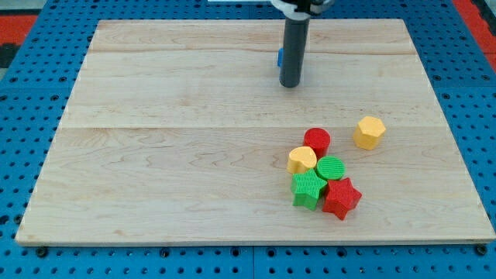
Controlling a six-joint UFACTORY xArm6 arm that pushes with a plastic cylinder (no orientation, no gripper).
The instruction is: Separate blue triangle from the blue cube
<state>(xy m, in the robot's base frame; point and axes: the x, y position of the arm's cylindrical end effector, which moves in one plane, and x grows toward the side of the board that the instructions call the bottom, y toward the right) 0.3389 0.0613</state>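
Camera view: one wooden table (194, 155) of pale planks with visible grain, lying on a blue pegboard base (23, 85).
Rod: dark, smooth and cylindrical, coming down from the view's top; my tip (290, 84) rests on the table in the upper middle.
Claw: this arm carries no claw, only the plain rod, so there is nothing spread or pressed together to tell.
Blue block: a small sliver of blue (280, 57) shows at the rod's left edge, just above my tip; the rod hides the rest, so I cannot tell its shape, nor whether it is one block or two.
Cluster: well apart from my tip, toward the view's lower right, five ribbed blocks sit touching one another.
Red cylinder (316, 141): at the cluster's top.
Yellow heart (302, 160): at its left, against the red cylinder.
Green cylinder (330, 168): in the middle.
Green star (308, 188): at the lower left.
Red star (341, 198): at the lower right.
Yellow hexagon (370, 132): alone, near the cluster's upper right, not touching it.
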